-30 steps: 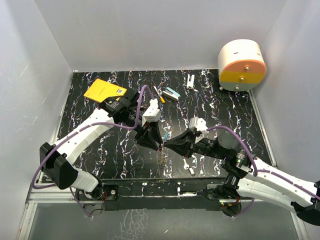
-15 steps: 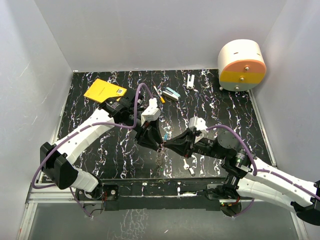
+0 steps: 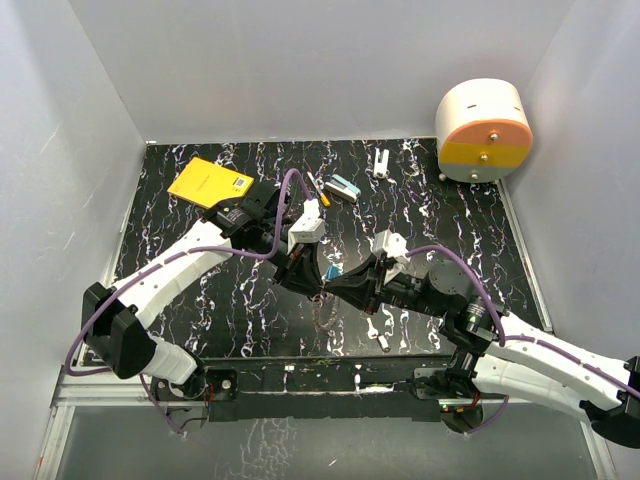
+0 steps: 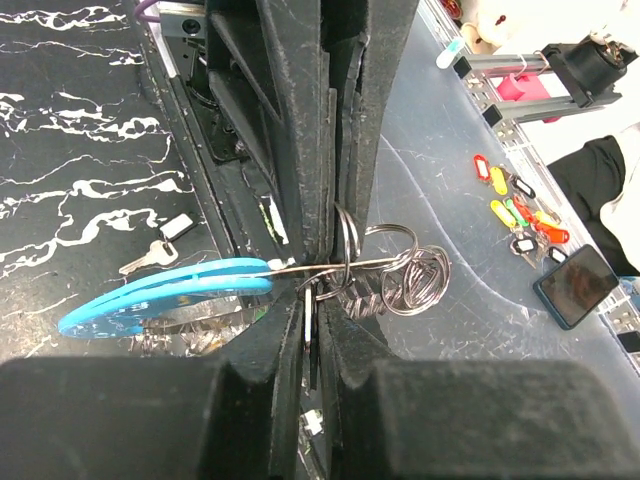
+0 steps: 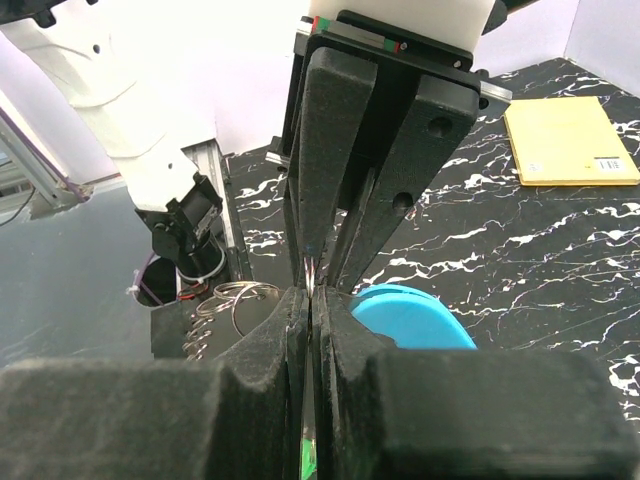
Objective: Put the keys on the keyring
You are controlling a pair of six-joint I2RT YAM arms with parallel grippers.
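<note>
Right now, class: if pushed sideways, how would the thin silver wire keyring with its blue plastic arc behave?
The thin silver wire keyring looks slender, so it would probably flex and spring, not stay stiff. The small steel rings that seem threaded on it would likely swing and slide. Smooth wire may slip when pinched.
</note>
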